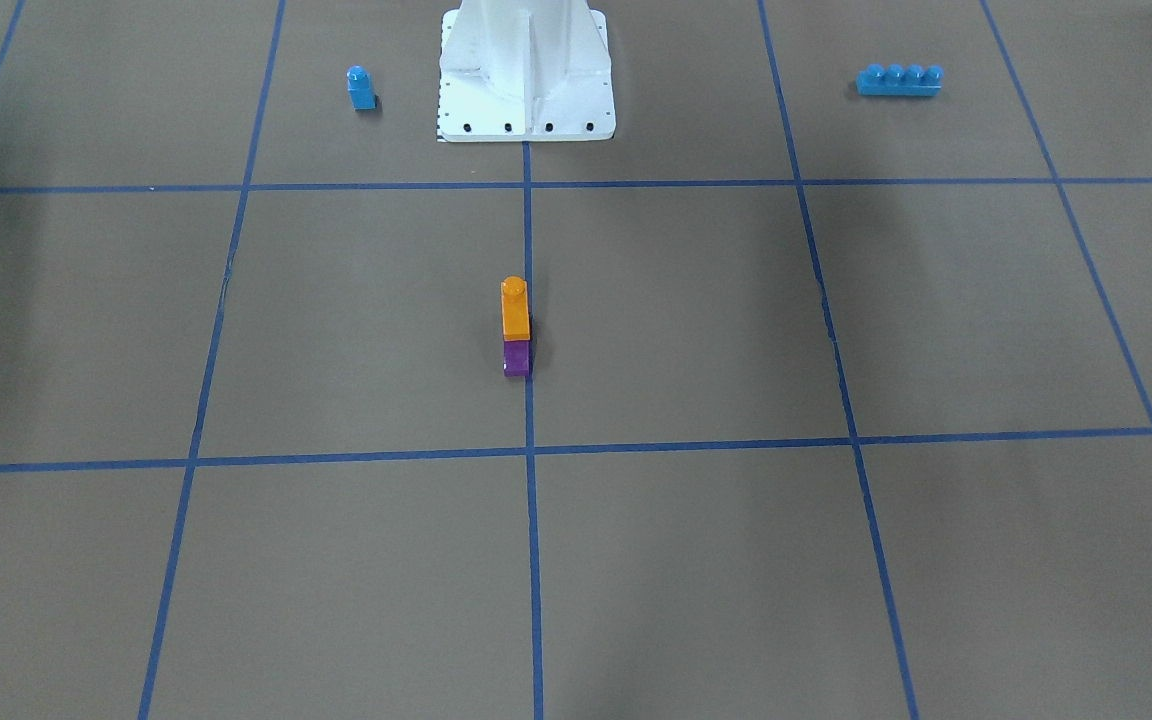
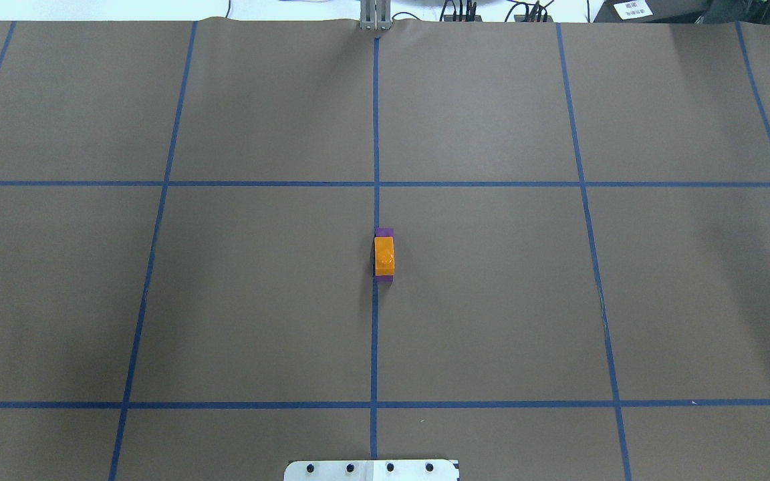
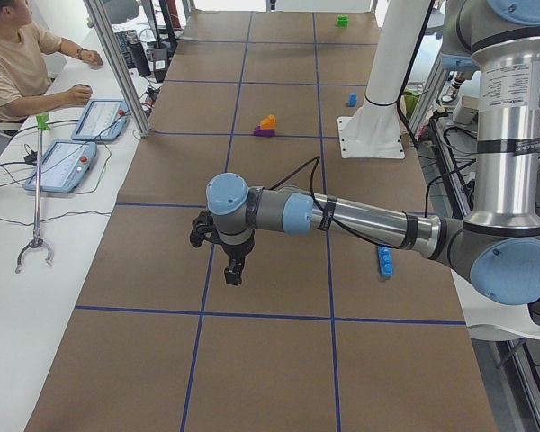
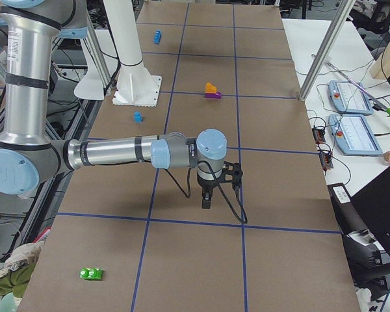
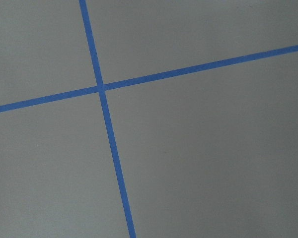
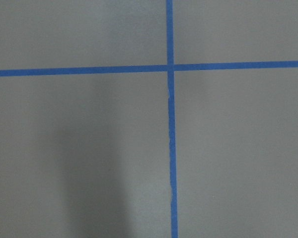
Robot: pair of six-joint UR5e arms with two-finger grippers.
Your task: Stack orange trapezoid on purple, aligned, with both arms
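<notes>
1. Resting stud-up on the small glossy purple plastic brick (image 1: 517, 358), the small glossy orange plastic trapezoid brick (image 1: 515, 312) completes a stack just beside the central blue tape line (image 1: 528, 230) of the brown paper-covered worktop (image 1: 336, 330). Their sides look flush from overhead.
2. Left arm (image 3: 360, 220): hangs above the worktop, well apart from the stack; jaws point downward, and their spread cannot be told.
3. Right arm (image 4: 117, 153): likewise well apart; jaw spread cannot be told.
4. Small blue single-stud brick (image 1: 361, 88) and long blue four-stud brick (image 1: 899, 80): either side of the white base pedestal (image 1: 526, 70).
</notes>
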